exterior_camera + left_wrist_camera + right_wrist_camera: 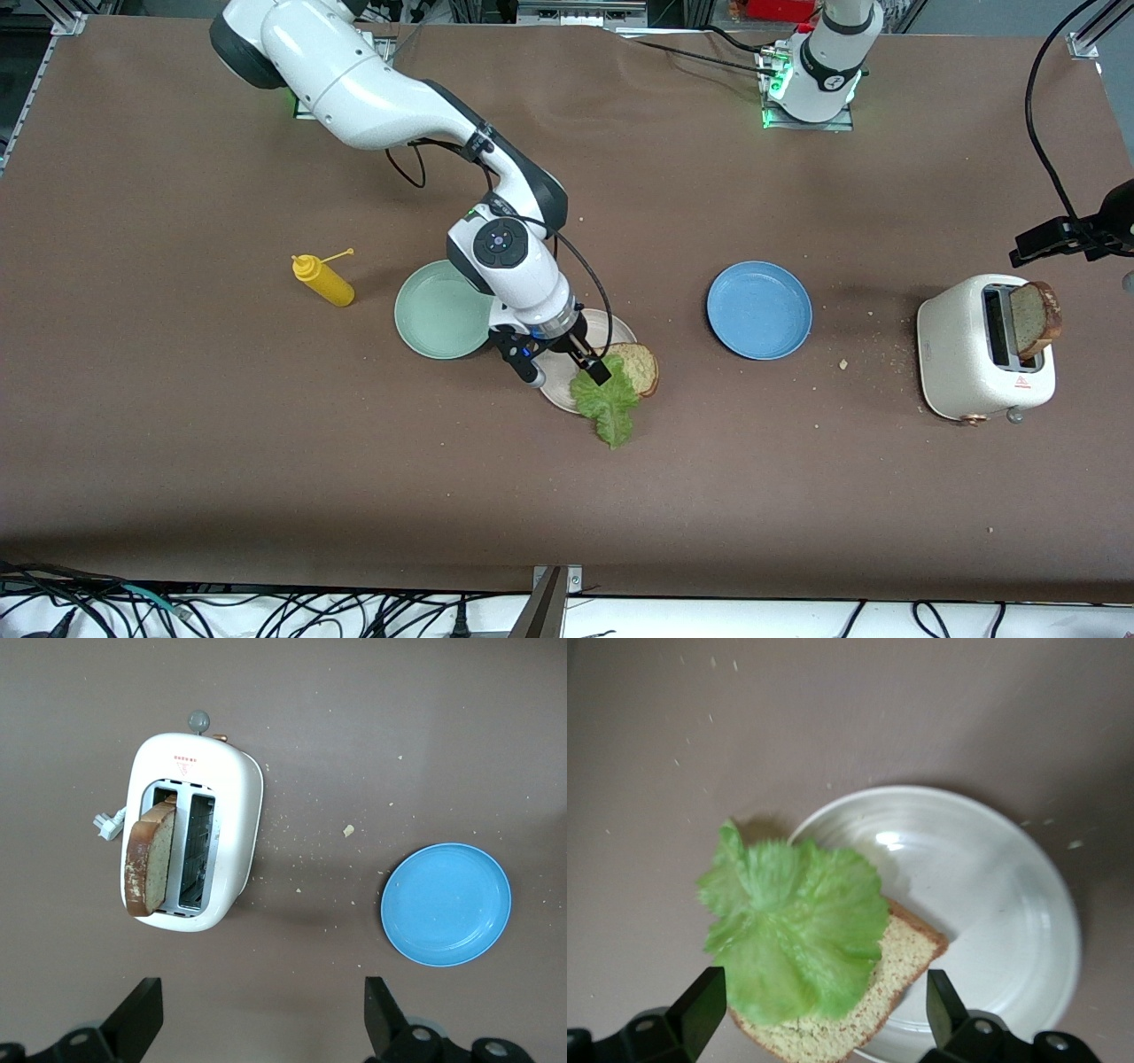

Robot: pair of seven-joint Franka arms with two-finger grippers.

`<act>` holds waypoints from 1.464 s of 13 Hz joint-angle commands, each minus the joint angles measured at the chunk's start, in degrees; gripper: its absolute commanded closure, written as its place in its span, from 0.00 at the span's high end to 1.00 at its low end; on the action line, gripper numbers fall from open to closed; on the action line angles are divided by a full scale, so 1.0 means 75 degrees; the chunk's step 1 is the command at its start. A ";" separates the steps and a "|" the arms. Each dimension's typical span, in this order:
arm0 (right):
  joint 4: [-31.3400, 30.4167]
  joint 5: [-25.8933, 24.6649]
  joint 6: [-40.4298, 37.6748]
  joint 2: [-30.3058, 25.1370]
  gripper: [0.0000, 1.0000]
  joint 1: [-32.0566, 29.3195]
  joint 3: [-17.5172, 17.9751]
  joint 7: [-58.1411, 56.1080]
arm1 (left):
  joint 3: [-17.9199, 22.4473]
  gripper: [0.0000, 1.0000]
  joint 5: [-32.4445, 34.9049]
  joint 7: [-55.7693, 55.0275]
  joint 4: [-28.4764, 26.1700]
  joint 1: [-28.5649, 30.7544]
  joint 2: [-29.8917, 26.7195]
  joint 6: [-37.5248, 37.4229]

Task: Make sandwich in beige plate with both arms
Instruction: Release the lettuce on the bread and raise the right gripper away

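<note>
Second bread slice (149,870) stands upright in one slot of the toaster (961,354), far right of the front frame, long edge running along the slot. It sits ahead of the left gripper's fingers and off to the left in the wrist frame, well below it. Left gripper's fingers are spread wide w/ nothing between; in the front view only a black part of it shows at the right edge, over the table by the toaster. Left arm is clearly the nearer one for this slice; my read is next move = drop down and line the jaws across the slice's thin faces.

Rest of the sandwich: first bread slice (640,365) lies on the beige plate (558,390), mid-frame, hanging over its rim, lettuce leaf (609,403) on top and spilling off onto the table toward the camera. Right gripper (595,366) hovers just over the leaf, fingers apart, gripping nothing.

Blue plate (759,309) lies betw. beige plate and toaster. Mint plate (434,310) beside beige plate; mustard bottle (323,280) mid-left.
</note>
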 commanded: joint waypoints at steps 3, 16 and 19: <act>-0.0120 0.0386 -0.2157 -0.1260 1.00 -0.0818 0.0012 -0.1890 | -0.0021 1.00 -0.0088 0.0149 0.0187 0.0033 0.0057 -0.0113; -0.1126 0.1103 -0.6464 -0.4226 1.00 -0.3328 -0.1895 -1.1323 | -0.0021 1.00 -0.0076 0.0149 0.0187 0.0021 0.0057 -0.0114; -0.1932 0.1407 -0.5870 -0.4741 1.00 -0.3456 -0.2120 -1.1706 | -0.0033 1.00 -0.0088 0.0149 0.0187 0.0021 0.0057 -0.0137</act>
